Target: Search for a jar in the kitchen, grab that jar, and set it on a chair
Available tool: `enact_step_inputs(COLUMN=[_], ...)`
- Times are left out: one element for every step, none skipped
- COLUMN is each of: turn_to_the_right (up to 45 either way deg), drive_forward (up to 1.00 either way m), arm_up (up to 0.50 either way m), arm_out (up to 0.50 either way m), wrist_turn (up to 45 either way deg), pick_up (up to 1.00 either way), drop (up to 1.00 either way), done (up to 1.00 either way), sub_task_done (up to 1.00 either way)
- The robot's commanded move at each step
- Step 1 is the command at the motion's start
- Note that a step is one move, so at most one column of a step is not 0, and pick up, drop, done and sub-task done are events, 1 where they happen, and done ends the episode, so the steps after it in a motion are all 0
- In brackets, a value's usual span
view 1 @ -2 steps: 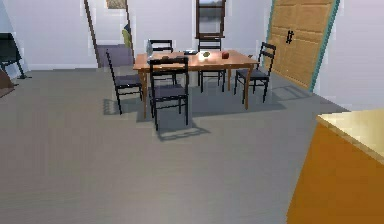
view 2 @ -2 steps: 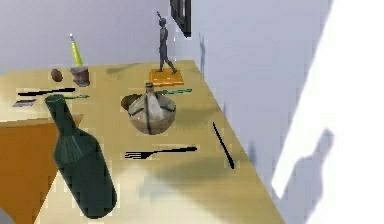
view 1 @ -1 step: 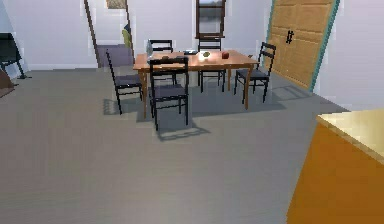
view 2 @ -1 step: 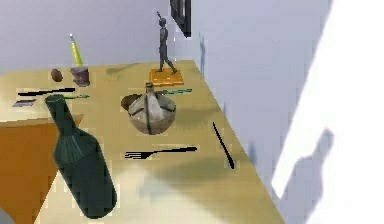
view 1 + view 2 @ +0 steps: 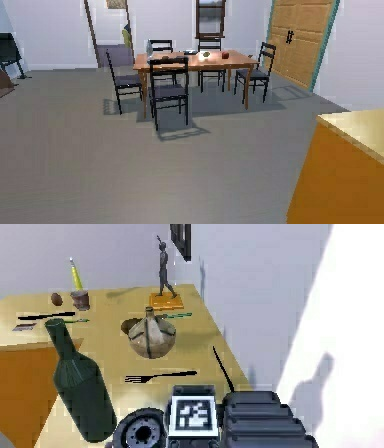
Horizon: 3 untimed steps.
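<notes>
One round tan squat jar [image 5: 150, 334] on yellow wooden bench [image 5: 197, 339], beyond dark green glass bottle [image 5: 80, 389]: located, grasp judged next; hand [image 5: 143, 431] beside bottle, load indeterminable, must reach jar.

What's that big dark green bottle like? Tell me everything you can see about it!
The dark green bottle looks like shiny glass. It has a long thin neck with a small ring at the mouth, sloping shoulders and a straight-sided body. It stands upright on the yellow wooden countertop, near its front edge, at the arm side view's lower left. A black fork lies just to its right, not touching it. Whether anything is inside cannot be told.
</notes>
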Motion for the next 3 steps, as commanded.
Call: enact_step_inputs(turn_to_the_right=[0.0, 0.0, 0.0], drive_forward=[0.0, 0.0, 0.0], arm_up=[0.0, 0.0, 0.0], arm_out=[0.32, 0.0, 0.0], wrist_turn=[0.0, 45.0, 45.0], pick_up=[0.0, 0.0, 0.0], drop=[0.0, 0.0, 0.0], done=[0.0, 0.0, 0.0], sub_task_done=[0.0, 0.0, 0.0])
